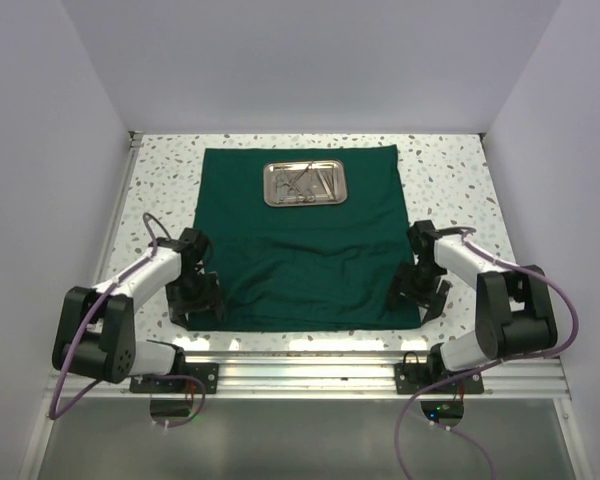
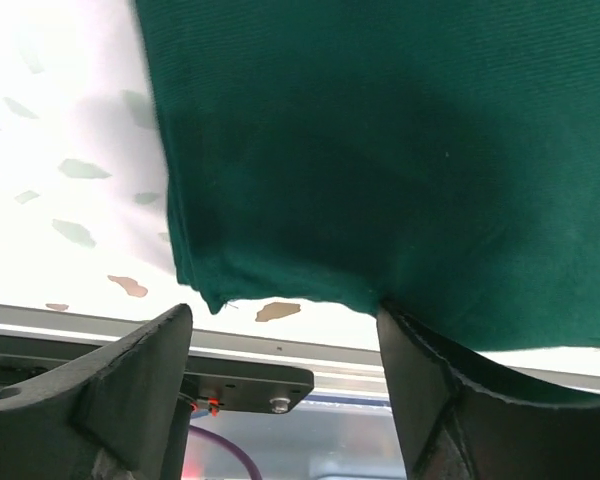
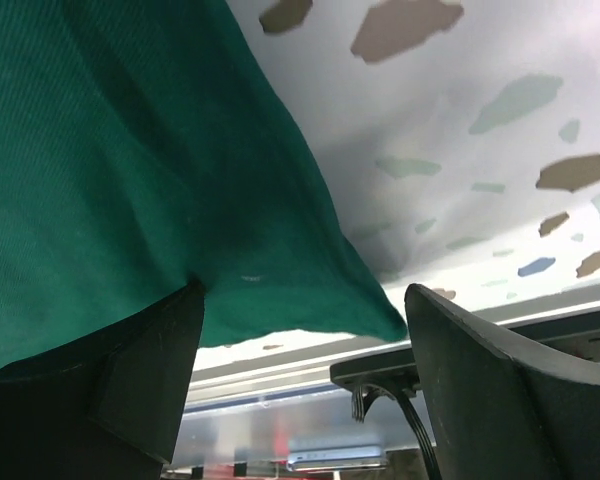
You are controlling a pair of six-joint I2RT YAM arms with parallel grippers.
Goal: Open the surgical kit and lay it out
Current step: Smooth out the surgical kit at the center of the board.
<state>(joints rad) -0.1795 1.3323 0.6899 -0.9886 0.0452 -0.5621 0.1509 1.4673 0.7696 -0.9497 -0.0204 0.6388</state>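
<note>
The dark green cloth lies spread flat on the speckled table. The shiny steel tray sits on its far part with several slim silver instruments inside. My left gripper is open at the cloth's near left corner, seen in the left wrist view with the cloth corner just beyond the fingers. My right gripper is open at the near right corner; in the right wrist view the cloth corner lies between the spread fingers, not gripped.
The aluminium rail and arm bases run along the table's near edge. White walls enclose the table on three sides. Bare speckled tabletop shows left, right and behind the cloth.
</note>
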